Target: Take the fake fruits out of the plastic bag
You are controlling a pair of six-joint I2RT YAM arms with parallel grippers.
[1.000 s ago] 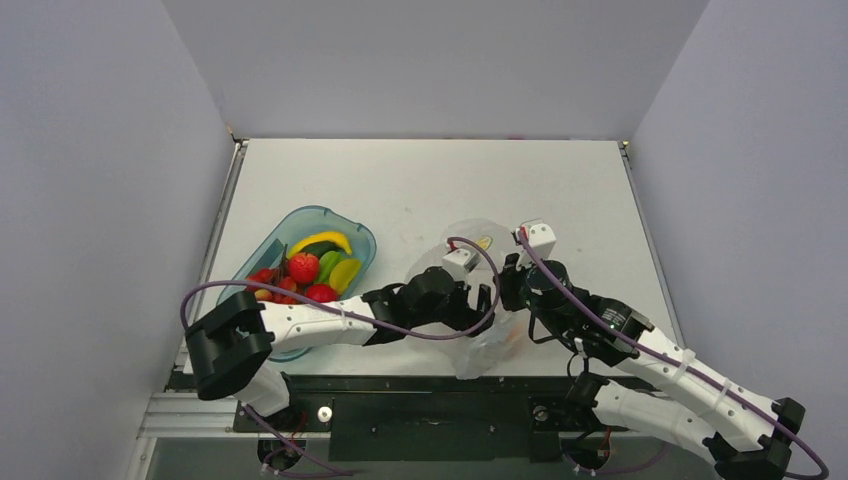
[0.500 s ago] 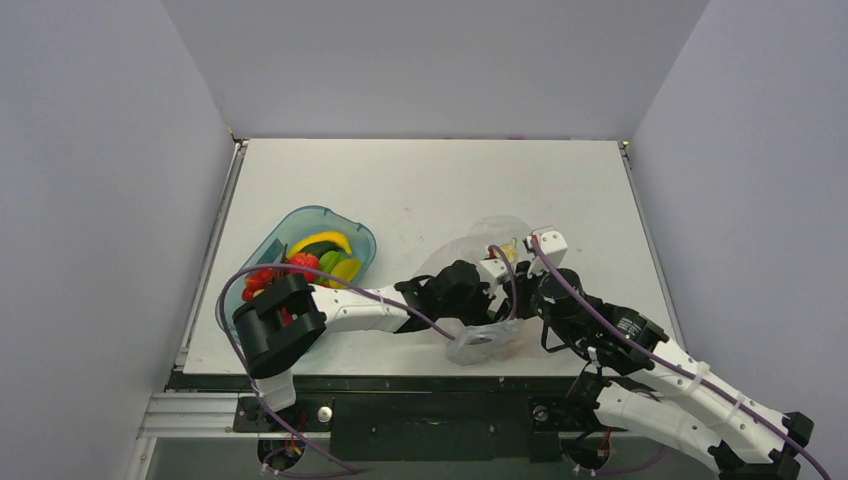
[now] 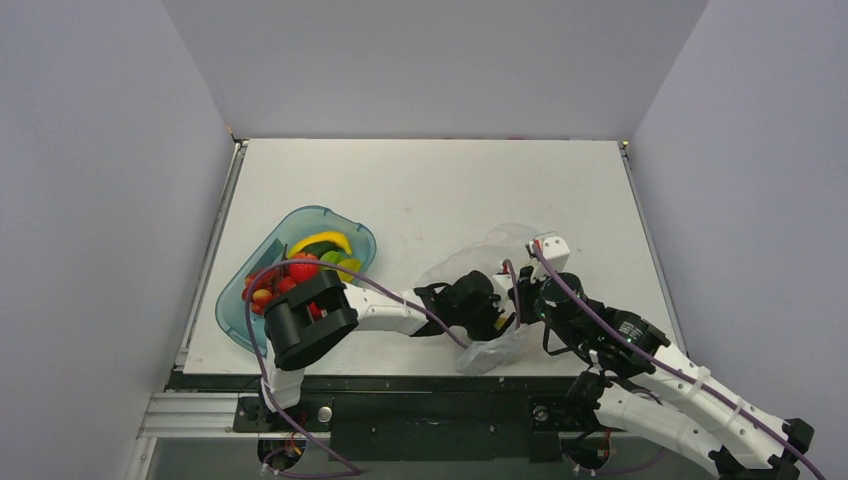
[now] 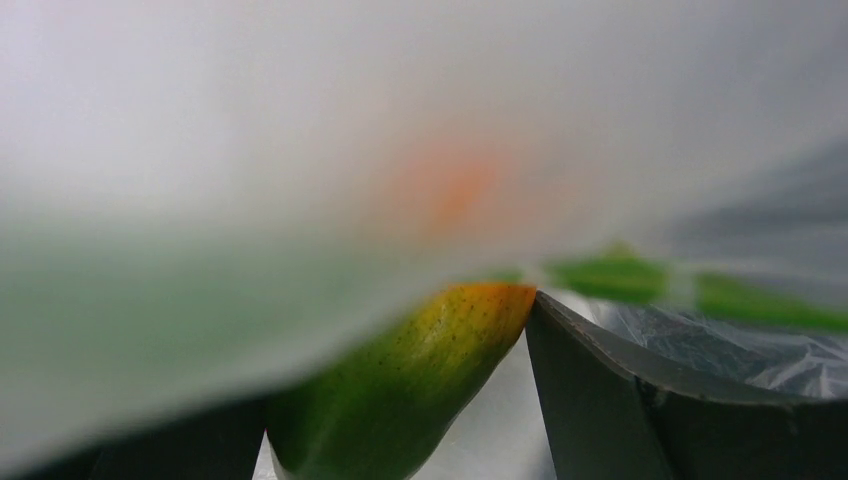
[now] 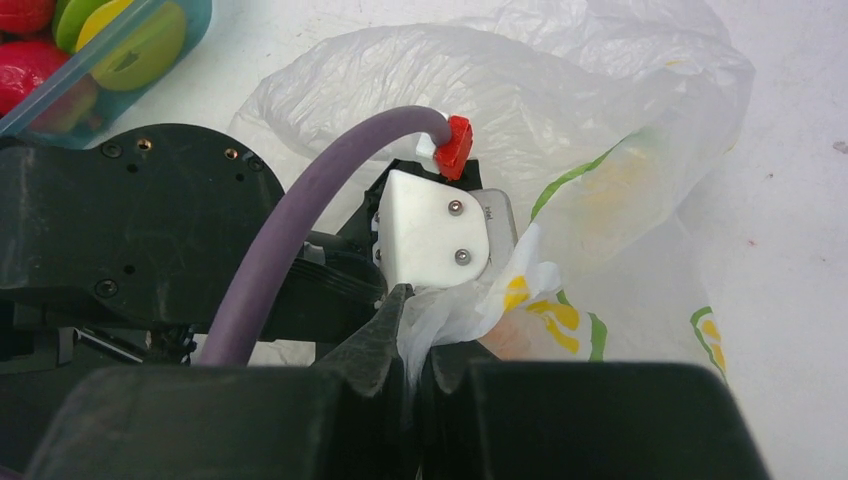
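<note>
Fake fruits [image 3: 305, 266]: several lie in one teal tray [image 3: 292, 226] at left. One mango [image 4: 400, 390] sits inside the one plastic bag [image 5: 620, 130], between the left gripper [image 4: 390, 370] fingers; clamping cannot be determined. The right gripper [image 5: 410, 350] pinches a bag fold.

Whitish plastic bag [image 4: 300, 120] film, blurred, across the upper frame, orange glow [image 4: 450, 190] through it, orange-green mango [image 4: 400, 390] (speckled, orange tip uppermost) between dark gripper fingers [image 4: 610, 400], green streaks [image 4: 760, 305] at right, crinkled film lower right.
</note>
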